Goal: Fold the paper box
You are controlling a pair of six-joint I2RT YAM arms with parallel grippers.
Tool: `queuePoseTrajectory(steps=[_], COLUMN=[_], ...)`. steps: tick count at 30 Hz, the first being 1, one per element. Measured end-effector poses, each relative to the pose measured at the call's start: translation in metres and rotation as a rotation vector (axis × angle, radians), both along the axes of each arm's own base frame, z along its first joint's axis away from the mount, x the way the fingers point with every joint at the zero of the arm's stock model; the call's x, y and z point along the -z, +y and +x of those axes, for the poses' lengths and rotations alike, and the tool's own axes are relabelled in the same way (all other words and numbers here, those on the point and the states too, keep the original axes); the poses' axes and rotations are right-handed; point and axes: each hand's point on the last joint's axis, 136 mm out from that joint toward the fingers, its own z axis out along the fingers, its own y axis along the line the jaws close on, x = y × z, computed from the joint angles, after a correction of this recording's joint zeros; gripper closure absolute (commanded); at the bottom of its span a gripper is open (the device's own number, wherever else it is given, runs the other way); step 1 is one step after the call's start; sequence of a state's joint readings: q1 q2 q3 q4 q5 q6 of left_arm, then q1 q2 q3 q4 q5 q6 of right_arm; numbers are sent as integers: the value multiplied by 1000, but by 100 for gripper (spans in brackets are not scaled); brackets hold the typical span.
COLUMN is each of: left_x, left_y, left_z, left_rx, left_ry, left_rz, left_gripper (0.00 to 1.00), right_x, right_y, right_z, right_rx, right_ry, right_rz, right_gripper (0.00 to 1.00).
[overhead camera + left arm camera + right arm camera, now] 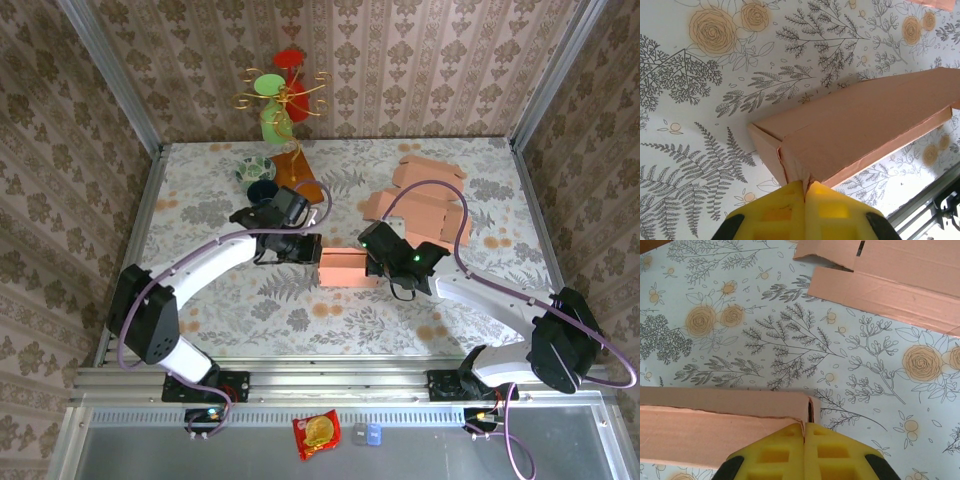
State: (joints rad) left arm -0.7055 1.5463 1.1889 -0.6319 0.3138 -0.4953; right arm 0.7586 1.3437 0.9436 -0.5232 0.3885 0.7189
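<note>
A red packet (317, 434) lies on the ledge (450, 445) in front of the arm bases. Above the surface (230, 300), the box (346, 268) is held partly folded between the 2 arms. The left fingers (801, 189) are pressed together on its left end wall. The right fingers (801, 432) are closed too, seemingly pinching a thin flap at its right end. Just beyond the box, to the right, lies flat cardboard (425, 205). Near the far edge stand a bowl (254, 167), a dark cup (262, 190) and a green-and-red ornament (282, 95).
</note>
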Motion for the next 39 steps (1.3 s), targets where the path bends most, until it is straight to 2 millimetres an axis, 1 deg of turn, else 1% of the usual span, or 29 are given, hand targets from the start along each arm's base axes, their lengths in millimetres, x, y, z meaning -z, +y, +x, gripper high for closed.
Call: queuePoseTrajectory(steps=[10, 16, 28, 37, 39], left_x=[-2, -2, 9, 10, 11], left_y=[-1, -1, -2, -1, 0], left_z=[2, 1, 1, -2, -2], left_rx=[-28, -26, -10, 9, 13], left_ry=[106, 122, 77, 22, 12], left_rz=[-4, 1, -16, -12, -8], left_gripper=[100, 100, 100, 100, 100], right_x=[0, 0, 0, 1, 1], right_y=[0, 0, 0, 0, 0], right_z=[0, 0, 0, -3, -5], right_rx=[12, 15, 15, 7, 1], right_ry=[-1, -1, -1, 1, 4], right_rz=[6, 8, 8, 6, 8], right_gripper=[100, 100, 100, 100, 98])
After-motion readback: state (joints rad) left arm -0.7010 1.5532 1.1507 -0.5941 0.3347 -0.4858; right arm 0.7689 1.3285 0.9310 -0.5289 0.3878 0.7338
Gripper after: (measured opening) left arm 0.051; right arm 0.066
